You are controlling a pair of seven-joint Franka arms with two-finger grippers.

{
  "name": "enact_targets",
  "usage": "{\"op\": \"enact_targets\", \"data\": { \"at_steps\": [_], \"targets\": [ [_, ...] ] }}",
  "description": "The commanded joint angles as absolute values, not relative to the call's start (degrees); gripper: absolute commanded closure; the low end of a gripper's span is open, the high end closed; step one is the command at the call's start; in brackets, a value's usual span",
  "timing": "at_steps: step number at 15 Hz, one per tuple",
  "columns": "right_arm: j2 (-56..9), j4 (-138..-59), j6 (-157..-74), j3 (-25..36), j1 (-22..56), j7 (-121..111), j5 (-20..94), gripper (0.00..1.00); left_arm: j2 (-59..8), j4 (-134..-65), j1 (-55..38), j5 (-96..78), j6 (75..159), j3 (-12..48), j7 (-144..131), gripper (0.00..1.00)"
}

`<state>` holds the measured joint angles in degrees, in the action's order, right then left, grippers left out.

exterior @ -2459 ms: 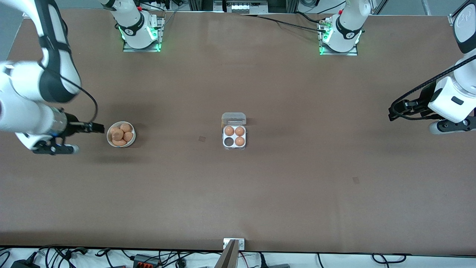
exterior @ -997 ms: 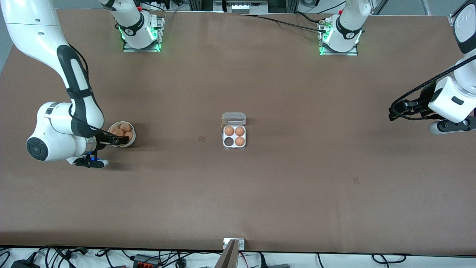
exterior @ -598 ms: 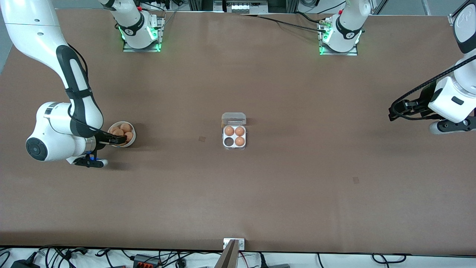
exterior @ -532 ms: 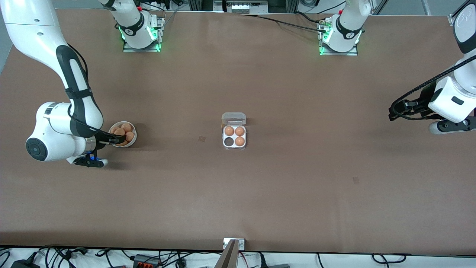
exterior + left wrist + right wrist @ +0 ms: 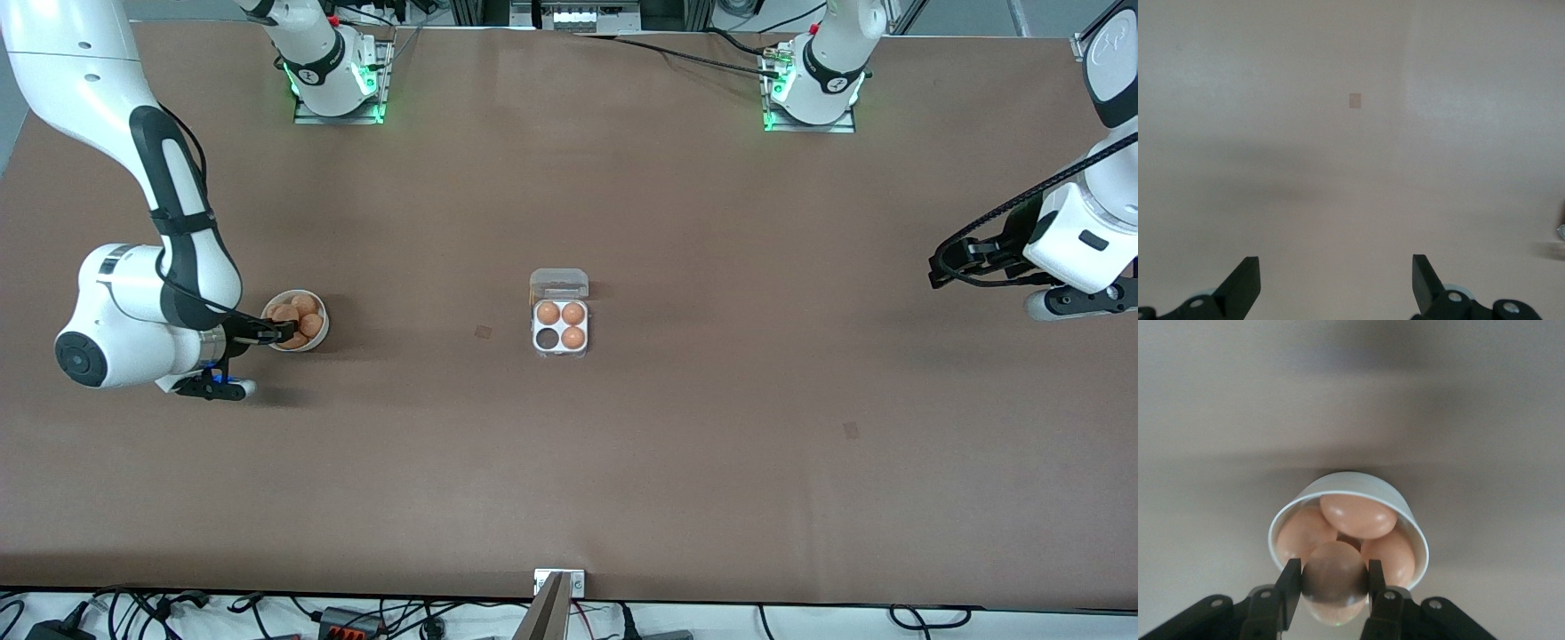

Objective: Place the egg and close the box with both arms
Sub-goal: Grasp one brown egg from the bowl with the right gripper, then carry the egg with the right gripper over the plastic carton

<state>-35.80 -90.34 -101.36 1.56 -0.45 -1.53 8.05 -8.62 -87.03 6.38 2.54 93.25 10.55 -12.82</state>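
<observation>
My right tool (image 5: 283, 332) sits at the white bowl (image 5: 318, 336) toward the right arm's end of the tabletop (image 5: 711, 444), its fingers (image 5: 1289, 584) clamped on one egg (image 5: 1335, 580) at the bowl's rim. In the right wrist view that egg fills the gap between the two black pads, with four more eggs (image 5: 1358, 515) heaped in the bowl under and around it. I cannot tell whether the gripped egg is clear of the others or resting against them.

In the middle of the tabletop stands the box (image 5: 560, 336), a small clear-plastic carton with four cells. Its lid (image 5: 559, 284) lies folded open, flat on the side farther from the front camera. Three cells hold eggs (image 5: 548, 313); the fourth cell (image 5: 547, 338), the one nearer the front camera and toward the right arm's end, shows dark and empty. The box is well apart from the bowl.

My left tool (image 5: 1336, 283) waits over bare tabletop at the left arm's end, its fingers (image 5: 1245, 283) spread wide apart and holding nothing. A small pale square mark (image 5: 1355, 101) shows on the surface under it.
</observation>
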Motion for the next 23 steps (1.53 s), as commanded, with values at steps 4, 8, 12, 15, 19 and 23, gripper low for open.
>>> {"op": "enact_targets", "data": {
  "at_steps": [4,8,12,15,19,23],
  "targets": [
    [-34.11,-79.19,-93.95,-2.97,-0.09,-8.08,8.96,0.9,-7.74,-87.36,6.59,1.67,92.55,10.81,-12.3,0.14],
    [-33.75,-78.22,-102.02,-9.84,3.32,-1.18,8.53,0.91,-7.47,-87.28,6.42,1.76,92.72,11.86,-12.13,0.49],
    [-34.27,-78.22,-112.56,-9.76,14.04,12.63,8.17,0.91,-7.47,-87.36,6.5,1.76,92.81,11.95,-12.13,0.73],
    [-36.47,-78.57,-121.18,-9.58,18.97,15.64,7.91,0.91,-7.47,-87.36,6.5,1.76,92.81,11.95,-12.13,0.89],
    [-38.84,-79.27,-127.0,-9.49,23.19,21.87,2.57,0.91,-7.47,-87.36,6.5,1.76,92.81,11.95,-11.95,0.94],
    [-42.27,-79.28,-129.53,-9.49,28.2,33.55,-6.13,0.92,-7.47,-87.36,6.5,1.76,92.81,11.95,-11.95,0.95]
  ]
}}
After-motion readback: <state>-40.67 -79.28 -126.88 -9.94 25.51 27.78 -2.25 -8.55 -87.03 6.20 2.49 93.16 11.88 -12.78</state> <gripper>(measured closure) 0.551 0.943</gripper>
